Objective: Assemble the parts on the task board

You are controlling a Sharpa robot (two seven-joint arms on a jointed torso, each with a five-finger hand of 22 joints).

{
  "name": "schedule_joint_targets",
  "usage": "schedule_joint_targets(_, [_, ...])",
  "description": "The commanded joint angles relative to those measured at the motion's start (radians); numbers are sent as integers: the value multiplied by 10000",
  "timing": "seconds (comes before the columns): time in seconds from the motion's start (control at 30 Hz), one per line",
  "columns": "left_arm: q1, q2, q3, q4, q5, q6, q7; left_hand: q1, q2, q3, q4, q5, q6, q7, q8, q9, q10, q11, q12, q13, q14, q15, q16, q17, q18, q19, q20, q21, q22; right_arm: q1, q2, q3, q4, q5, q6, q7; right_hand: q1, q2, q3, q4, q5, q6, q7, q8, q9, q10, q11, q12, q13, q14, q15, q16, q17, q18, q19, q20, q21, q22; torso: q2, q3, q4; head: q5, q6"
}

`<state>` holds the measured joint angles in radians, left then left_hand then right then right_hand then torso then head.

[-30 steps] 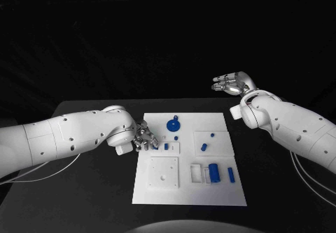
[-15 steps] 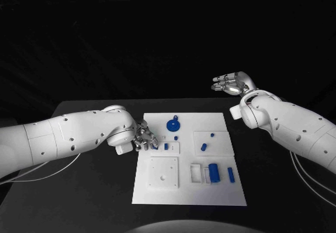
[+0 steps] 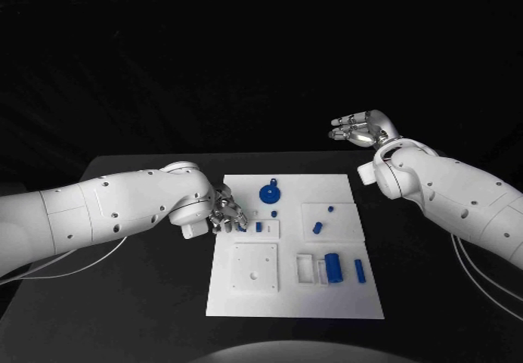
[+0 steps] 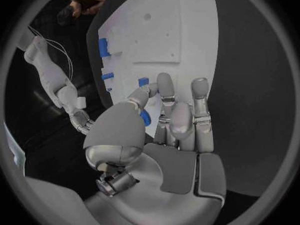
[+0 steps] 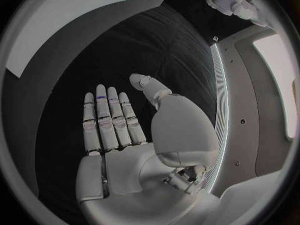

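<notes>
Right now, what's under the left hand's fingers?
The left hand sits over the task board's left edge. The left wrist view shows a small blue part between thumb and fingers, mostly covered; whether it is pinched or just touched can't be told. The board beneath is in view.

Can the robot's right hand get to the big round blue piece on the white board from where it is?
Probably yes. The right hand is raised off the board's far right corner, holding nothing. The round blue part lies uncovered on the task board, with the left hand just beside it.
</notes>
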<state>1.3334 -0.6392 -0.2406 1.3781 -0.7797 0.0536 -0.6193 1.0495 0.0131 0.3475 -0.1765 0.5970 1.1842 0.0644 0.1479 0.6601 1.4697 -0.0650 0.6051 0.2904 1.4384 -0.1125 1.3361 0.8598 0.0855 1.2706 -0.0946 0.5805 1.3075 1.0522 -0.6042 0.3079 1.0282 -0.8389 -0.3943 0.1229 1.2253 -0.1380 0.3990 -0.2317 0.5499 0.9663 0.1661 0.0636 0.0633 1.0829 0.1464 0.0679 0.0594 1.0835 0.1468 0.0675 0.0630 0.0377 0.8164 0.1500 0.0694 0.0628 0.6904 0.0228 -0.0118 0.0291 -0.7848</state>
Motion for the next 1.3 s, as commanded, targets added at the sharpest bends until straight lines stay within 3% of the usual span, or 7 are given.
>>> schedule_joint_targets(0.03, [-38,86,-16,86,-30,300,21,49,28,473,-538,-37,1302,-906,60,170,458,-130,93,-14,45,-7,74,26,77,24,79,69,176,-2,14,0,15,-77,135,59,20,103,-50,0,61,-79,14,-26,-14,-84,18,-41,-15,-54,-1,-44,-14,63,-89,-2,-38,-9,-4,6,-3,-9,-15])
schedule_joint_targets(0.23, [-39,129,-16,76,-102,275,44,43,25,467,-524,-48,1355,-923,51,221,460,-135,149,-17,54,-7,101,55,87,22,89,82,177,-2,21,0,23,-77,137,60,20,103,-50,0,61,-79,14,-26,-14,-84,18,-41,-15,-54,-1,-44,-14,63,-89,-2,-38,-9,-3,6,-2,-13,-19])
schedule_joint_targets(0.33, [-39,150,-16,69,-139,266,57,18,47,476,-476,-66,1419,-949,-20,564,459,-140,235,-52,54,-5,166,92,135,0,133,122,173,-2,20,0,27,-77,139,59,20,103,-50,0,61,-79,14,-26,-14,-84,18,-41,-15,-54,-1,-44,-14,63,-89,-2,-38,-9,-3,7,0,-20,-11])
schedule_joint_targets(0.63, [-40,215,-15,68,-304,304,106,-19,78,467,-417,-102,1555,-990,-94,880,445,-166,434,35,83,-10,310,255,194,21,218,193,182,-3,25,0,29,-77,138,61,20,98,-32,-9,112,-84,15,-27,-15,-83,18,-40,-15,-56,-1,-44,-14,62,-106,-2,-40,-10,-2,8,-3,-27,-19])
schedule_joint_targets(0.97, [-40,227,-15,65,-464,333,153,-102,104,506,-412,8,1684,-1032,-154,1202,452,-182,603,133,95,1,488,453,311,-9,339,309,180,-9,31,0,21,-77,140,64,5,94,-13,-9,191,-83,15,-28,-15,-84,18,-40,-15,-60,2,-45,-15,62,-104,-1,-39,-10,-3,5,8,-38,-27])
schedule_joint_targets(1.07, [-40,225,-15,77,-479,348,172,-146,113,510,-383,62,1730,-1060,-141,1505,454,-188,656,155,94,4,537,489,384,-21,413,356,177,-15,32,0,18,-77,142,65,4,93,-12,-9,196,-81,15,-28,-15,-85,18,-40,-15,-61,3,-45,-15,62,-104,0,-39,-10,-2,2,9,-38,-26])
schedule_joint_targets(1.3, [-40,206,-14,99,-533,374,170,-176,142,550,-392,122,1757,-1070,-168,1615,452,-195,704,176,106,3,588,558,409,-26,439,390,178,-25,31,0,14,-77,140,67,2,92,7,-14,241,-79,16,-27,-15,-84,19,-40,-15,-57,1,-44,-14,63,-106,-2,-40,-10,-5,0,8,-40,-31])
